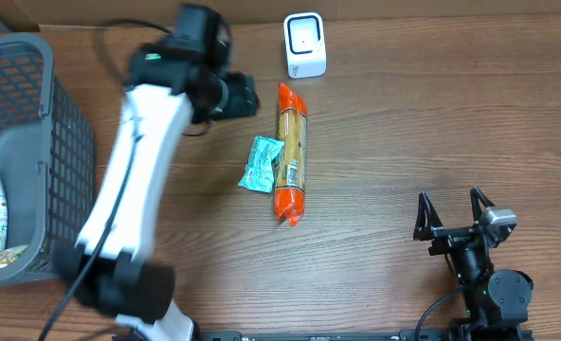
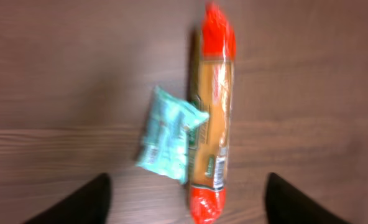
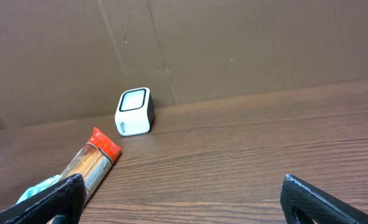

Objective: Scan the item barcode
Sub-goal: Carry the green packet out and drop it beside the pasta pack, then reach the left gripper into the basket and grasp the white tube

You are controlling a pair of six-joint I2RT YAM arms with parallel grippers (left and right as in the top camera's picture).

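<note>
Orange-ended packet (image 1: 291, 152), teal sachet (image 1: 261, 164) touching, white scanner (image 1: 305, 44) near, basket (image 1: 63, 123) apart

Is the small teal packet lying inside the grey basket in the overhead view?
No, the teal packet lies on the table against the long orange-ended package, apart from the basket.

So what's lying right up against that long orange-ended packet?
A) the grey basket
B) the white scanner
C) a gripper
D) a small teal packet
D: the small teal packet overlaps the long packet near its middle; the scanner and basket sit apart.
</note>
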